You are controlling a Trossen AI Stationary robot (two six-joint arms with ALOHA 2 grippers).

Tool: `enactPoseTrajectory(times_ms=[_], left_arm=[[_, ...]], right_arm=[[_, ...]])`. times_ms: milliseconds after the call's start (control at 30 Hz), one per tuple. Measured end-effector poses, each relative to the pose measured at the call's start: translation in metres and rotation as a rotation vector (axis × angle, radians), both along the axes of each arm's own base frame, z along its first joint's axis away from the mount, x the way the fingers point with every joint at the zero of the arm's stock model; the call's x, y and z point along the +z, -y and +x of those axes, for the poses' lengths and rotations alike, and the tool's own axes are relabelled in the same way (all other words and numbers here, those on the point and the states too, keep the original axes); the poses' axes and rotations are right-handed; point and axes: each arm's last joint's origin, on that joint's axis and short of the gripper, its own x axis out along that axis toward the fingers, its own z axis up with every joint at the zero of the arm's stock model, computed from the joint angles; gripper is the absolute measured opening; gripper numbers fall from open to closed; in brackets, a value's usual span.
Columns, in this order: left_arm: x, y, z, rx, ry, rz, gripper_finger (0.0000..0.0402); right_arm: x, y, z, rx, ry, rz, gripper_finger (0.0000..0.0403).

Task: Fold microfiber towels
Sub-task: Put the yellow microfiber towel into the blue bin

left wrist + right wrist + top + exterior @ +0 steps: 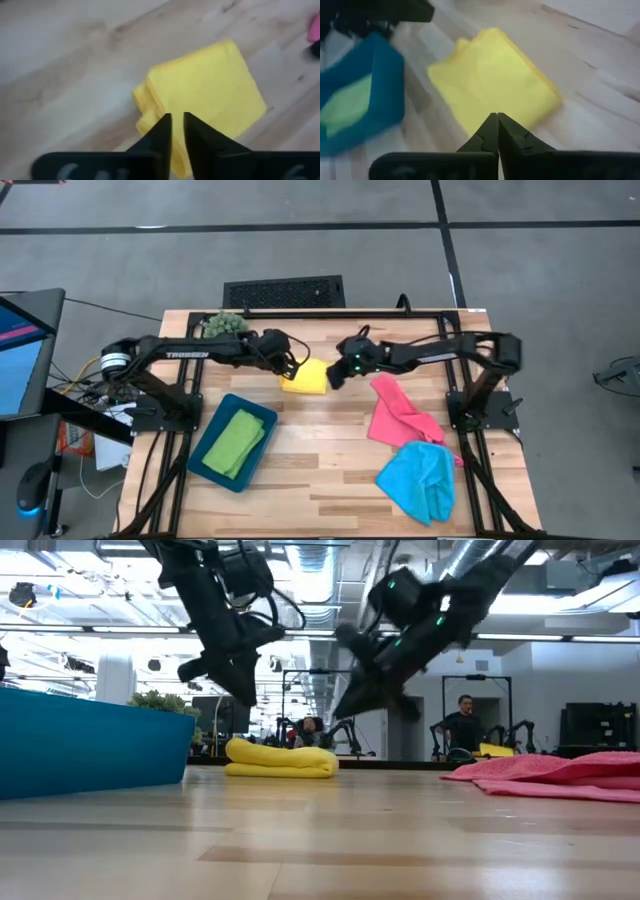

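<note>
Both arms stretched inward toward the middle, left gripper raised and angled downward, its fingers parted by a narrow gap, nothing held, right gripper raised likewise, tilted downward, its fingers pressed together, nothing held

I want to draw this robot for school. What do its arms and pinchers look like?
Draw two thin black arms made of jointed tubes. The left arm has white letters printed along it and a whitish ring at its elbow. The right arm has a tiny green light near the wrist. The left gripper and the right gripper each have two flat, dark, pointed fingers.
</note>
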Motion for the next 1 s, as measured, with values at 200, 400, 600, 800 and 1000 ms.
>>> enactPoseTrajectory(times_ms=[200,400,600,800,1000], left_arm=[[-0.015,0.0,0.0,-0.03,-0.038,-0.045,0.0142],[-0.041,-0.015,0.005,0.101,-0.062,-0.166,0.0261],[-0.077,-0.022,0.016,0.134,-0.095,-0.313,0.032],[-0.089,-0.023,0.031,0.177,-0.031,-0.316,0.0324],[-0.095,-0.02,0.041,0.161,0.024,-0.296,0.0245]], right_arm=[[0.048,-0.012,-0.041,0.035,-0.088,-0.038,0.0035],[0.086,-0.028,-0.08,-0.047,-0.119,-0.151,0.0033],[0.106,-0.038,-0.099,-0.125,-0.092,-0.26,0.0031],[0.106,-0.038,-0.107,-0.152,-0.14,-0.287,0.0031],[0.102,-0.039,-0.111,-0.149,-0.2,-0.289,0.0027]])
